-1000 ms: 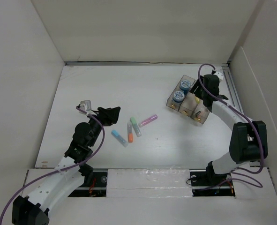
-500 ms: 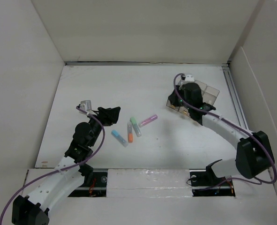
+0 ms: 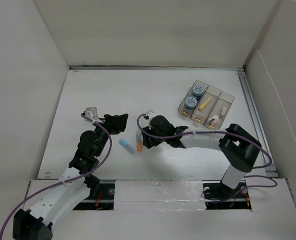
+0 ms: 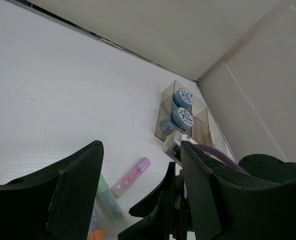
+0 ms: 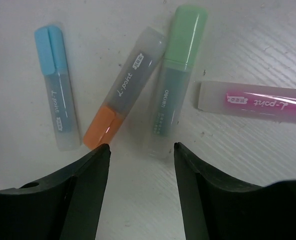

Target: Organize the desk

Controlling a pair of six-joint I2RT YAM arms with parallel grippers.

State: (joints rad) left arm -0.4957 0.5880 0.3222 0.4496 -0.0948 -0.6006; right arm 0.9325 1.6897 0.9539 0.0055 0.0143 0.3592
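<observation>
We note the left gripper [image 4: 141,147] idle, fingers spread, left of the tray [image 3: 226,100]. The right gripper [image 5: 141,147], fingers apart and empty, hangs over four markers [image 5: 125,95] on the desk [image 3: 112,90], nearer than the tray. Pickup next, we judge: straddle the green marker [image 5: 175,80], close.

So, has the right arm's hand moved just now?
Yes. The right hand left the clear plastic three-compartment tray and swung left and nearer, over the translucent highlighter pens.
</observation>
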